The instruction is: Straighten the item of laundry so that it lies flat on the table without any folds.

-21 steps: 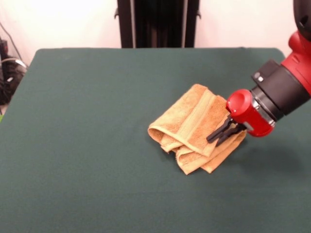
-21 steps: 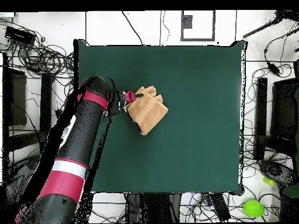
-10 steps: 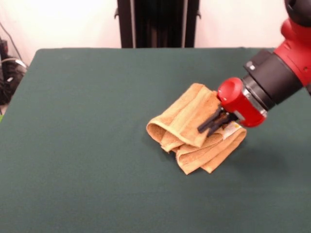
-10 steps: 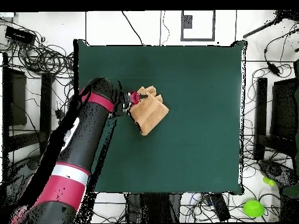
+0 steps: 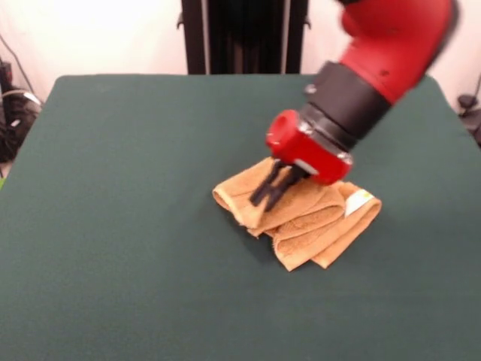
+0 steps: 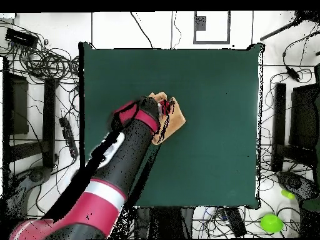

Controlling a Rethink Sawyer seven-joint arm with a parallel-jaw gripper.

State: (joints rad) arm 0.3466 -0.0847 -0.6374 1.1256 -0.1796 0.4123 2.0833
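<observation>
The item of laundry [image 5: 319, 222], an orange-tan towel, lies bunched in several folds right of the middle of the green table [image 5: 113, 195]. A small white label [image 5: 358, 201] shows on its right side. My gripper [image 5: 267, 194] points down and to the left over the towel's left part, its black fingers [image 5: 261, 192] pinched on the upper layer. In the overhead view the arm covers most of the towel [image 6: 177, 117], and the gripper [image 6: 165, 110] sits over its upper middle part.
Green table [image 6: 219, 94] surface extends on every side of the towel. Cables and equipment lie on the floor beyond the table edges in the overhead view.
The gripper has swept left across the towel, dragging the upper layer with it. The towel's left edge shifted left, its far corner flattened, and the white label came into sight.
</observation>
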